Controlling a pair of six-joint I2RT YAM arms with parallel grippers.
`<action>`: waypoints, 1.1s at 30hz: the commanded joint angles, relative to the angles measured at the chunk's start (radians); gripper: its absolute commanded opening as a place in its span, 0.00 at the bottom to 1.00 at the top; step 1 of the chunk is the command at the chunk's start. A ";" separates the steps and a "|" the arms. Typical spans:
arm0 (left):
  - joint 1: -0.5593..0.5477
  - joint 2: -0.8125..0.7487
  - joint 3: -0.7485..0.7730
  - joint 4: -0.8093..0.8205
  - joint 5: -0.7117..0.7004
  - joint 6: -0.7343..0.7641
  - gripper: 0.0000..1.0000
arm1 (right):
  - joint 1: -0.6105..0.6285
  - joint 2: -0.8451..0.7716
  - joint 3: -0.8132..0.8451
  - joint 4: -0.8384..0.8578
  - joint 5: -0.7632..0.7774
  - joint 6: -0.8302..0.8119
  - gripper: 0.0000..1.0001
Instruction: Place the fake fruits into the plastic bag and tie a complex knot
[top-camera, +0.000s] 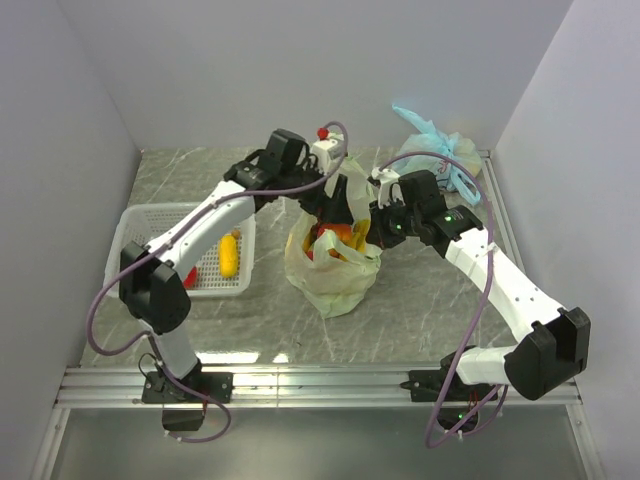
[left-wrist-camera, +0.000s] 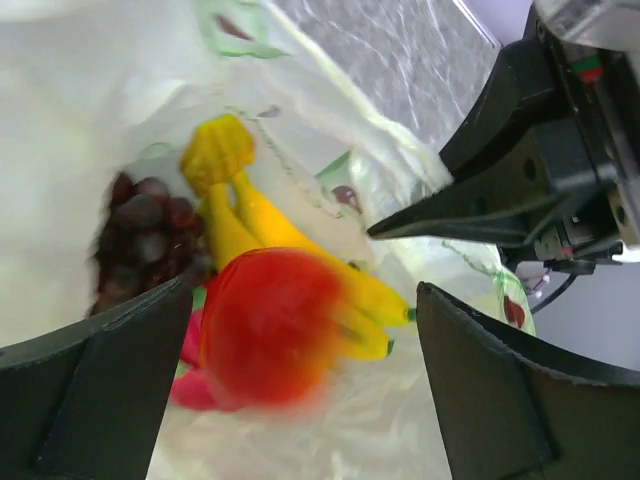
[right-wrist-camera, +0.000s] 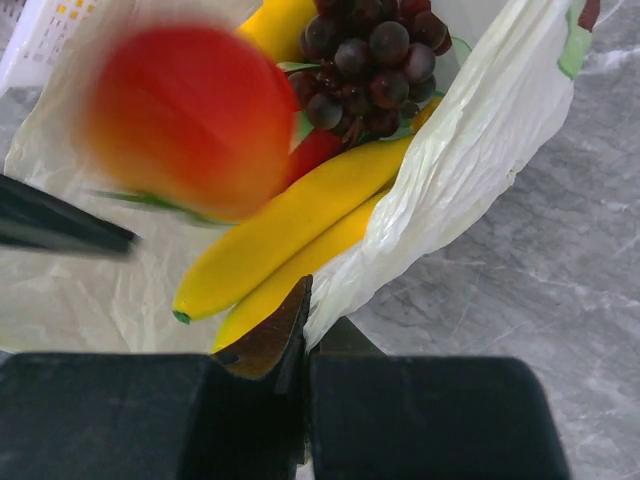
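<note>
The pale yellow-green plastic bag (top-camera: 335, 283) stands open mid-table. Inside it lie yellow bananas (right-wrist-camera: 290, 230), dark purple grapes (right-wrist-camera: 370, 60) and a pink-red dragon fruit (left-wrist-camera: 195, 385). A red-orange apple (left-wrist-camera: 268, 325) is blurred in the bag's mouth, loose between my left fingers; it also shows in the right wrist view (right-wrist-camera: 190, 120). My left gripper (left-wrist-camera: 300, 400) is open just above the bag opening (top-camera: 335, 205). My right gripper (right-wrist-camera: 308, 310) is shut on the bag's right rim (right-wrist-camera: 470, 170) and holds it up (top-camera: 380, 215). No knot is tied in the handles.
A white basket (top-camera: 150, 225) at the left holds a yellow fruit (top-camera: 230, 253) and a red piece (top-camera: 190, 277). A light blue tied bag (top-camera: 440, 150) sits at the back right. Walls close in on both sides and behind.
</note>
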 joint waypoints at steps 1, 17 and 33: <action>0.069 -0.124 0.005 -0.014 0.012 -0.002 0.99 | -0.007 -0.037 0.012 0.036 -0.005 -0.007 0.00; 1.007 -0.363 -0.105 -0.492 -0.160 0.421 0.84 | -0.007 -0.006 0.023 0.027 -0.038 -0.014 0.00; 1.138 -0.165 -0.395 -0.262 -0.385 0.420 0.90 | -0.006 -0.006 0.014 0.029 -0.047 -0.018 0.00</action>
